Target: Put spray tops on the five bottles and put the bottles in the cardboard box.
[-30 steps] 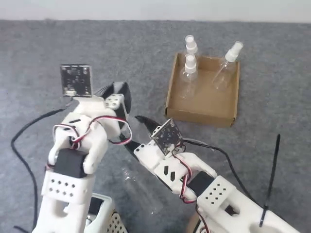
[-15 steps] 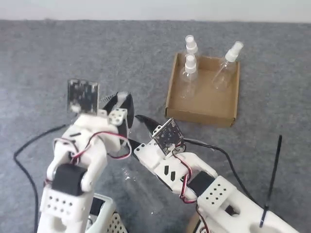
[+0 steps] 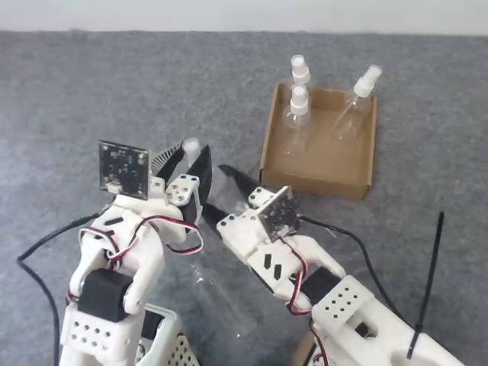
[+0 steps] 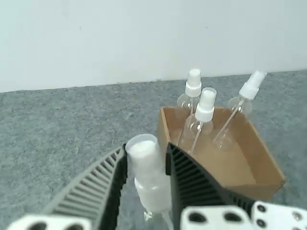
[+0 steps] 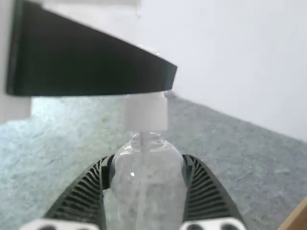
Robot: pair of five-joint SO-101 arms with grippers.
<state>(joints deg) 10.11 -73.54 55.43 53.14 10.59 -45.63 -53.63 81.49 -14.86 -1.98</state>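
**High view.** Against the earlier frames, the left arm has turned slightly. Its left end effector (image 3: 191, 156) is now opening around the white plastic spray top (image 3: 191, 144) on the bottle held by the right end effector (image 3: 216, 188). The right end effector has itself shifted slightly toward the shallow brown cardboard box (image 3: 313, 185).

Judgement: capping of the fourth bottle is in progress, and boxing of it has not begun.

Three capped clear bottles already stand in the box:
- the rear bottle (image 3: 300, 70)
- the middle bottle (image 3: 297, 103), just ahead of it
- the leaning bottle (image 3: 364, 82), at the far corner

What appears to be a further clear bottle (image 3: 223, 299) lies on the grey carpeted worktop (image 3: 91, 84) between the arm bases. A white perforated structure is part of the left arm base.

**Left wrist view.** The left end effector is opening around the spray top, which is between its ribbed jaws. The box lies beyond.

**Right wrist view.** The right end effector is clamped on the clear round bottle (image 5: 144, 165), which is held upright. The spray top sits directly over the neck, with its dip tube inside. Full seating cannot be confirmed. A black finger (image 5: 91, 62) of the left end effector crosses above.

**Obstructions.** The box's near wall and the standing bottles must be cleared. The front of the box floor looks free.
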